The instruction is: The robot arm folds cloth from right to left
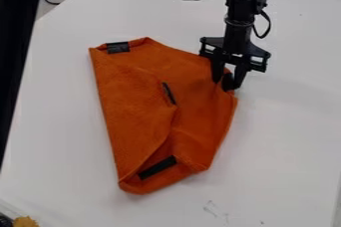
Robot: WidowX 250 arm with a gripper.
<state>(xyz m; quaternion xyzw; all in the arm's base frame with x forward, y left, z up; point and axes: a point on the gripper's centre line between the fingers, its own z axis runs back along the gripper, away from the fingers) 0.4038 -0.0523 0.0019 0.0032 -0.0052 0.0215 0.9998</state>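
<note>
The black gripper hangs down over the upper right edge of the orange cloth. Its two fingers stand apart, with a bit of orange cloth edge visible between them; whether they touch the cloth is hard to tell. The cloth lies on the table, partly folded, with a large flap over its left side that narrows toward the bottom. Dark patches show at its upper left corner, near its middle and at its lower end.
The white table surrounds the cloth. A dark edge runs down the far left side. At the bottom left corner sits a small yellow-brown object beside something dark. Cables lie beyond the table at the upper left.
</note>
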